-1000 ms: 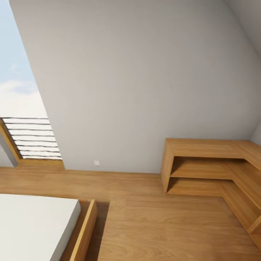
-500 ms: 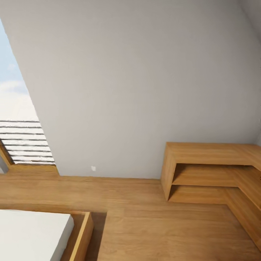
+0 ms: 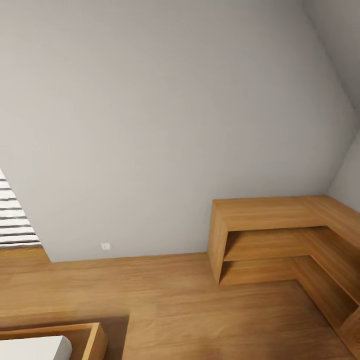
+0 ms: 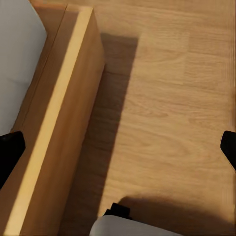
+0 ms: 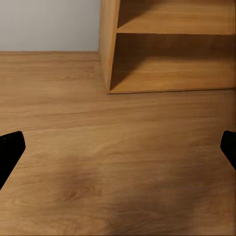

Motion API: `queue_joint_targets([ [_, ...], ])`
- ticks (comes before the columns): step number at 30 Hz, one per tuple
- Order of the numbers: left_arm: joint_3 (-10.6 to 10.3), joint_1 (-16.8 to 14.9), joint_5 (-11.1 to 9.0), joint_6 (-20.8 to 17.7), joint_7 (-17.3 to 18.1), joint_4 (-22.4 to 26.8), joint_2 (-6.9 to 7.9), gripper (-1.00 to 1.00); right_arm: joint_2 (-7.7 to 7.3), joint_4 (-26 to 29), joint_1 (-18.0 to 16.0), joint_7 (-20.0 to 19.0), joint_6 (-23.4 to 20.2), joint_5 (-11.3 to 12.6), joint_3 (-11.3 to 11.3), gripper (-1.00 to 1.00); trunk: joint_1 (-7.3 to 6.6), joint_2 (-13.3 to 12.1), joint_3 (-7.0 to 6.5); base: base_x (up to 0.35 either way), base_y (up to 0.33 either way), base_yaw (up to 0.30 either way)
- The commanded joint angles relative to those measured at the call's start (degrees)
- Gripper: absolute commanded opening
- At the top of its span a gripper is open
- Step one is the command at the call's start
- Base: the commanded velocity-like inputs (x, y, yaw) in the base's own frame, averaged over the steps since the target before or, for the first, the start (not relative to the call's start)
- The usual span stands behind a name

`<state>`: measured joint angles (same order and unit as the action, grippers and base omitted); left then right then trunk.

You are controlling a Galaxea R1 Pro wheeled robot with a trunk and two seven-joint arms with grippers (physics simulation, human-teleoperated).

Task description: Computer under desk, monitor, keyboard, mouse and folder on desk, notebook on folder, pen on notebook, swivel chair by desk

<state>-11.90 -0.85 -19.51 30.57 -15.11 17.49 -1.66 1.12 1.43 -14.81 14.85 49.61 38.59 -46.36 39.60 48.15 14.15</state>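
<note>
From the head view, a plain grey wall [image 3: 165,125] slopes up across most of the picture, with a small white socket [image 3: 105,246] low on it near the wood floor [image 3: 190,310]. At the left edge a slatted window [image 3: 14,220] meets the floor. A low L-shaped wooden shelf unit [image 3: 280,235] stands in the right corner against the wall, its open shelves bare. At the lower left corner sits the corner of a wood-framed bed [image 3: 75,337] with a white mattress [image 3: 32,348]. This is the bedroom; the counter, the chair and the other task things are out of sight here.

In the left wrist view, the left end effector [image 4: 118,155] is wide open with nothing between its black fingertips [image 4: 10,150]. Beneath it run the bed frame [image 4: 59,123], the mattress [image 4: 14,54] and the floor [image 4: 167,98].

In the right wrist view, the right end effector [image 5: 118,150] is likewise spread wide and empty, one fingertip [image 5: 10,147] at each side edge. It looks over the floor [image 5: 118,147] toward the end of the shelf unit [image 5: 167,49] and the wall [image 5: 49,24].
</note>
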Motion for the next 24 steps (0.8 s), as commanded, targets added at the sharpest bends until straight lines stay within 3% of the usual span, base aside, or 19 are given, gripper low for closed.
queue_joint_targets([
  [1, -0.49, -0.03, -0.27, 0.26, -0.44, 0.0, 0.02, 1.0, 0.02, -0.02, -0.05, 0.53, 0.04, -0.01, -0.48, 1.0, 0.03, 0.05, 0.08, 0.155, 0.0, -0.264],
  [11, -0.42, -0.03, -0.17, 0.68, -0.46, 0.0, -0.01, 1.0, 0.02, -0.02, -0.05, 0.53, 0.1, -0.01, -0.4, 1.0, 0.03, 0.05, 0.08, 0.071, 0.0, -0.265],
  [24, -0.4, -0.03, -0.27, 0.46, -0.62, 0.0, 0.05, 1.0, 0.02, -0.02, -0.05, 0.59, 0.05, -0.01, -0.41, 1.0, 0.03, 0.05, 0.08, 0.302, 0.0, -0.265],
])
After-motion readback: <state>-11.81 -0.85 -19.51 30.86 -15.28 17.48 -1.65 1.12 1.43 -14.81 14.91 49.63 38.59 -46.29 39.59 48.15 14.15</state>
